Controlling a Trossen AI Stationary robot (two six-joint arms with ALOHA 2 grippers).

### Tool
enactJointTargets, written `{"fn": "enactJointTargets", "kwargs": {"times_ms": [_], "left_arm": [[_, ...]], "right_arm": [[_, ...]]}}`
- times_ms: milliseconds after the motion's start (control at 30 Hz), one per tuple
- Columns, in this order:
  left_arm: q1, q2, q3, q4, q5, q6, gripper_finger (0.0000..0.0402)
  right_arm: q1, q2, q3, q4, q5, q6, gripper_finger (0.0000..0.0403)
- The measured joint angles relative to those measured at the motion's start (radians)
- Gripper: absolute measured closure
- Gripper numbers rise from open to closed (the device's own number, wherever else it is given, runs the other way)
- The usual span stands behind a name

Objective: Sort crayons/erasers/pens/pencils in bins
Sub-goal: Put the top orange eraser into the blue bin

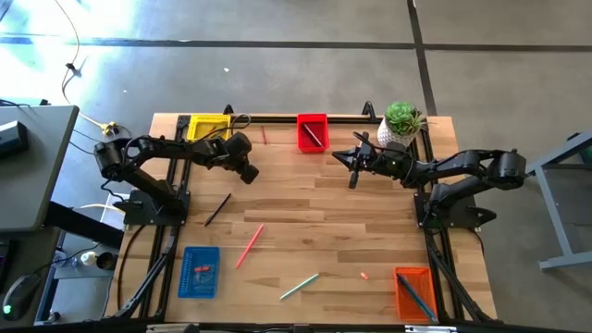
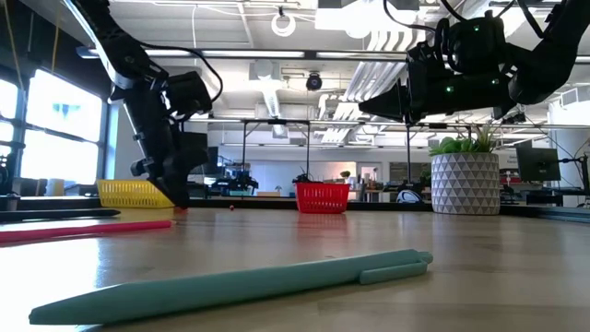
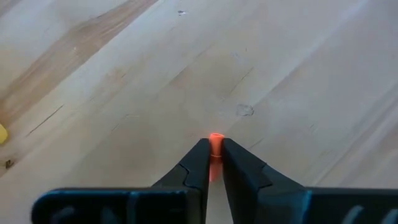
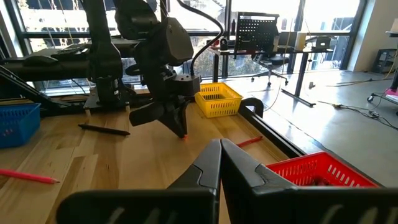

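4 cameras around the wooden table [image 1: 314, 231]

The high view looks straight down over all of it. The low view sits at its surface, close to a teal pen [image 2: 230, 281], facing the red bin [image 2: 323, 196], which the right wrist view [image 4: 323, 169] also shows. The left wrist view looks closely down at bare wood past an orange crayon [image 3: 215, 144].

2 bins [image 1: 209, 127] at counter [image 1: 314, 199] back edge w/ plant pot [image 1: 398, 129] to their right; 2 more bins [image 1: 199, 272] at front corners. Pens [image 1: 299, 286] lie mid-counter between arms.
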Motion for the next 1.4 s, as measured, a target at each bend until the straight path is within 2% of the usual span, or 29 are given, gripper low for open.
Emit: {"fn": "enactJointTargets", "kwargs": {"times_ms": [267, 400, 533, 900, 1133, 1400], "left_arm": [[0.001, 0.000, 0.000, -0.008, -0.035, 0.038, 0.0317], [0.003, 0.000, 0.000, -0.008, -0.037, 0.076, 0.0308], [0.003, 0.000, 0.000, -0.028, -0.031, 0.091, 0.0321], [-0.028, 0.015, 0.011, -0.046, -0.061, 0.143, 0.0395], [-0.139, -0.083, 0.122, -0.339, -0.016, 0.103, 0.0397], [-0.407, -0.215, 0.289, -0.754, 0.193, -0.194, 0.0397]], "right_arm": [[0.000, 0.000, 0.000, 0.000, 0.000, 0.000, 0.0403], [0.000, 0.000, 0.000, 0.000, 0.000, 0.000, 0.0403], [0.000, 0.000, 0.000, 0.000, 0.000, 0.000, 0.0403], [0.000, 0.000, 0.000, 0.000, 0.000, 0.000, 0.0403], [0.000, 0.000, 0.000, -0.003, 0.000, 0.000, 0.0403], [0.000, 0.000, 0.000, -0.012, 0.000, -0.009, 0.0403]]}}
